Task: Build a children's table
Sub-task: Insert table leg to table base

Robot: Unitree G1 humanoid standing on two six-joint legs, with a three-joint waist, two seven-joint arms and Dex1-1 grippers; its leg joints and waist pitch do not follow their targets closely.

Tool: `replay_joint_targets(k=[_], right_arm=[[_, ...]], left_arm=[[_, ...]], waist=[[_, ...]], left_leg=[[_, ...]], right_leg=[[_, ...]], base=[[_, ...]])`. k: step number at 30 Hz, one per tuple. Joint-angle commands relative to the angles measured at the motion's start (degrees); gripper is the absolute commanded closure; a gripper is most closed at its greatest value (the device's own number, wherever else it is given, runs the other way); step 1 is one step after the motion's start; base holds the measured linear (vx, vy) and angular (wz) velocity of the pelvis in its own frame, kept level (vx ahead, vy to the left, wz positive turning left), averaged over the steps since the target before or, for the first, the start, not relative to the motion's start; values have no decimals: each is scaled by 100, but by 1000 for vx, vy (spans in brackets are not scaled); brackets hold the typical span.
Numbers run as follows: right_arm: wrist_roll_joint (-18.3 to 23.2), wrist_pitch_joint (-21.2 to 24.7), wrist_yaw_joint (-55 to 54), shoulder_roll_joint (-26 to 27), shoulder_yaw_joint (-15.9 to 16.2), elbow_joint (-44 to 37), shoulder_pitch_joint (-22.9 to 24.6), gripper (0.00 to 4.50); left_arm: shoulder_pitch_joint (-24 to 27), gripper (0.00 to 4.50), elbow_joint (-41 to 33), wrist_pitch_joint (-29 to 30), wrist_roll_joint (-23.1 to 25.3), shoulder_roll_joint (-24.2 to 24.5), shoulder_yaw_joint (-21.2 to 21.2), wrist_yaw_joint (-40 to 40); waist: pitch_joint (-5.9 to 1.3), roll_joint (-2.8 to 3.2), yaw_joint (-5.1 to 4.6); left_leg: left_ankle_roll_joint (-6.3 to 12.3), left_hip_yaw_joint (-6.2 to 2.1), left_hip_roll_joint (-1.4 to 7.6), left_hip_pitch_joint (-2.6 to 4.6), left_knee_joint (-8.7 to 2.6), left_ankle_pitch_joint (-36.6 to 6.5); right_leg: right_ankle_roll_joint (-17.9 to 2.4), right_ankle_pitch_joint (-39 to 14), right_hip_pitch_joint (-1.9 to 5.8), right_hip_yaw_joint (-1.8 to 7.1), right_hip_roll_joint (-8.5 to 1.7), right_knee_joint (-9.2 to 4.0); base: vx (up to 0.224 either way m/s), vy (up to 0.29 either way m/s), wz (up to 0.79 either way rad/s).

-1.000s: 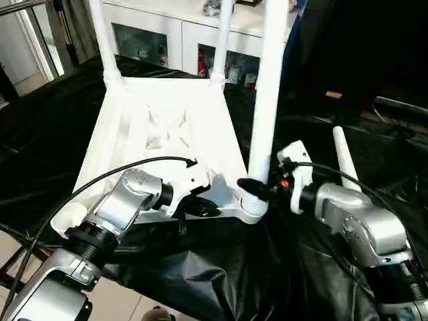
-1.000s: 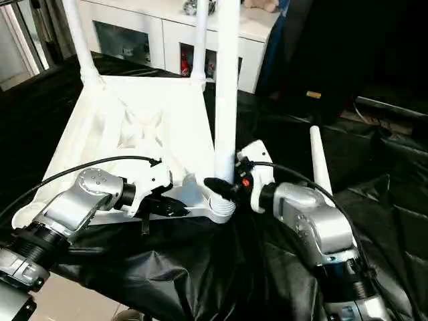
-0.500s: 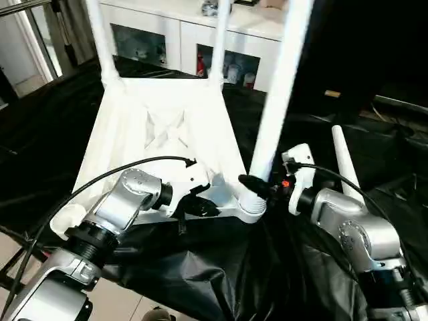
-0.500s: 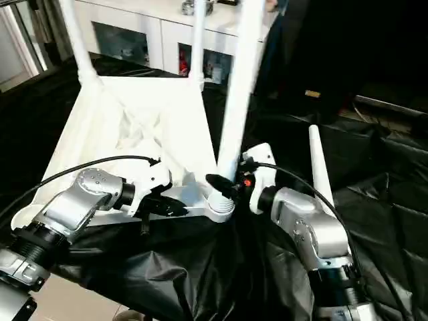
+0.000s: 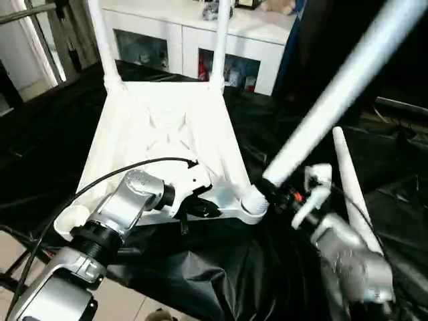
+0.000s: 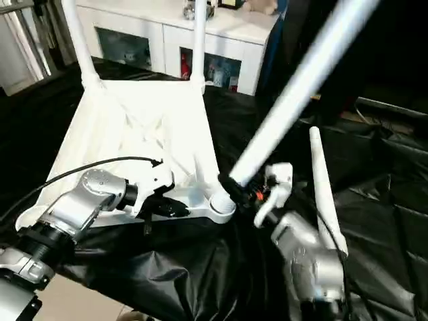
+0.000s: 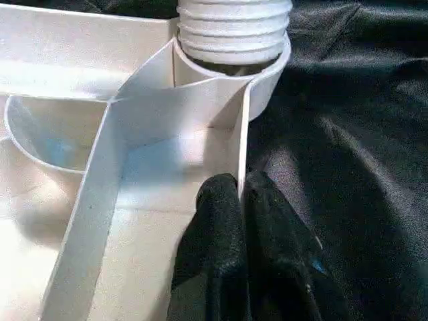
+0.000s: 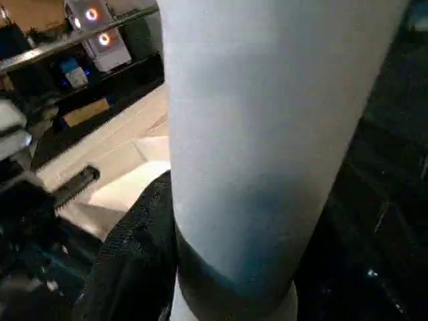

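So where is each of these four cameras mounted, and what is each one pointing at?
Left eye view: on the head, looking forward and down at the upturned tabletop; both silver forearms show.
Right eye view: beside it, same scene; the right gripper clasps a tilted leg.
Left wrist view: on the left wrist, looking along the left gripper, shut on a tabletop rib beside the corner socket.
Right wrist view: on the right wrist, close against that leg; one black finger shows.
Shared: leg and socket.
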Motion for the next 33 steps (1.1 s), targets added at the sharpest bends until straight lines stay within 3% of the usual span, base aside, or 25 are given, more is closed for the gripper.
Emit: replay_joint_targets(k=[1,5,11,16,20,21,22,23,24,33], right_arm=[[-674,5,-197,-212,312,240,276,261],[-868,-148,-305,-226,352,124,277,261],[-1087,-319,-322,-375,515,162,192,261],[-1479,-336,52,-656,1006,570,-142,261],[-1396,-223,358,-682,1099,735,-319,261],[-1396,-223,358,-682,1099,735,-319,261],[-1263,-144,576,-706,1134,851,-447,261],[-1225,-130,636,-713,1140,883,-479,261],[-1130,-108,810,-728,1132,1004,-560,261],[-1040,-403,1809,-871,1159,1852,-1028,261]], left_arm=[[-223,450,50,2,112,31,80,168],[-227,450,81,-24,136,-1,80,181],[-222,450,112,-55,156,-48,73,174],[-166,450,55,-69,190,-74,65,145],[-86,450,-60,-57,172,-67,51,92],[-86,450,-60,-57,172,-67,51,92],[-39,450,-139,-61,139,-59,49,45],[-28,450,-161,-61,126,-57,50,32],[-1,450,-229,-52,94,-48,48,-10],[102,450,-550,-9,48,24,-57,-317]], waist=[[-273,98,-14],[-274,104,-21],[-269,123,-38],[-272,84,-55],[-263,15,-70],[-259,40,-76],[-266,-9,-101],[-259,7,-108],[-264,-21,-118],[-310,-10,-149]], left_leg=[[-331,-164,215,113,-540,-2731],[-283,-176,215,129,-534,-2809],[-283,-183,223,124,-557,-2892],[-244,-172,224,121,-575,-2803],[-196,-170,220,131,-563,-2851],[-202,-177,225,129,-571,-2857],[-189,-176,222,126,-563,-2865],[-179,-174,220,119,-565,-2827],[-167,-167,224,126,-560,-2811],[-133,-135,246,96,-562,-2567]], right_leg=[[-622,-3025,129,231,-402,-619],[-531,-3359,96,230,-416,-661],[-533,-3278,93,219,-399,-667],[-565,-3162,116,210,-400,-669],[-507,-3416,98,204,-413,-707],[-505,-3435,97,206,-418,-710],[-507,-3471,99,199,-424,-710],[-495,-3481,99,202,-418,-713],[-499,-3476,90,205,-423,-716],[-843,-2581,123,233,-395,-603]], base=[[0,0,0],[0,0,0],[0,0,0],[0,0,0],[0,0,0],[0,0,0],[0,0,0],[0,0,0],[0,0,0],[0,0,0]])
